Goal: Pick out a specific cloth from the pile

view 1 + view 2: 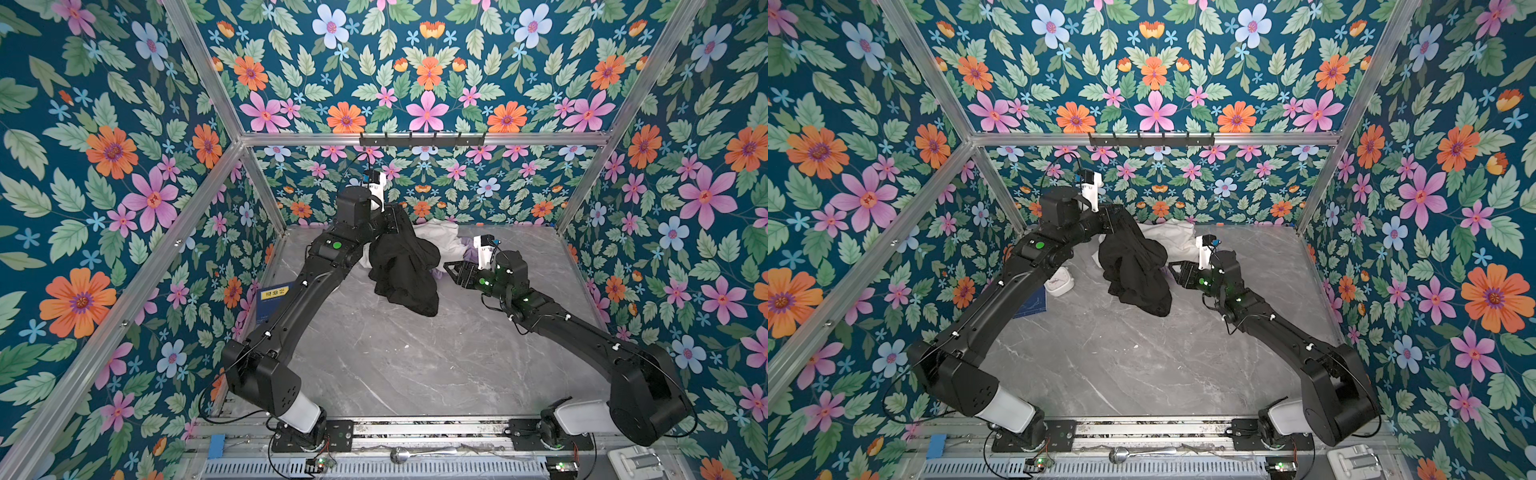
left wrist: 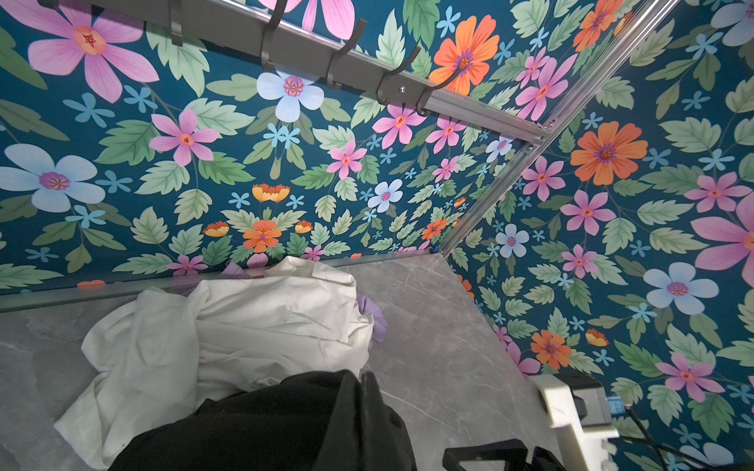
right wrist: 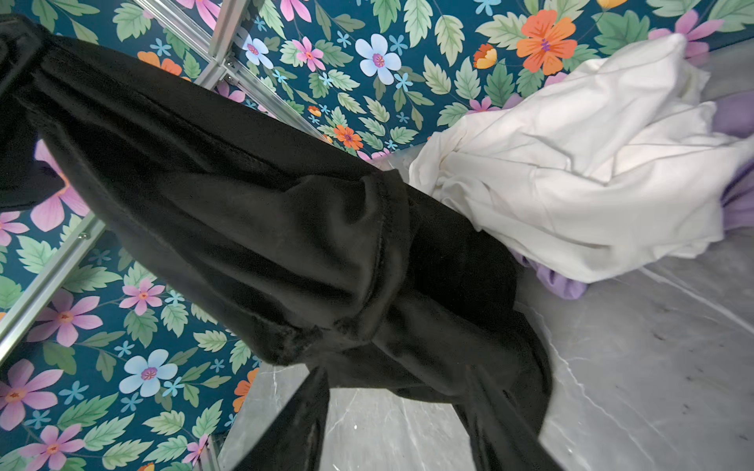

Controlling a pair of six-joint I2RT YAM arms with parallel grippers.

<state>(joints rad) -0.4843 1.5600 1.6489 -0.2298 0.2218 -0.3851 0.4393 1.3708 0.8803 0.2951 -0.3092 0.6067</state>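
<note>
The black cloth [image 1: 405, 274] hangs from my left gripper [image 1: 395, 220], which is raised near the back wall and shut on the cloth's top fold. Its lower end trails on the grey table [image 1: 395, 365]. The left wrist view shows the left gripper [image 2: 360, 377] pinched on black fabric. My right gripper [image 1: 451, 268] is part open, well above the table, just right of the hanging cloth. In the right wrist view the right gripper [image 3: 397, 372] has its tips at the cloth [image 3: 265, 228], and bare table shows between the fingers. The pile lies behind: a white cloth [image 1: 440, 237] over a lilac cloth [image 1: 469, 255].
A blue book [image 1: 274, 299] lies at the table's left edge under the left arm, with a small white box [image 1: 1059, 282] beside it. A hook rail [image 1: 422, 139] runs along the back wall above. A spoon [image 1: 399, 455] rests on the front frame.
</note>
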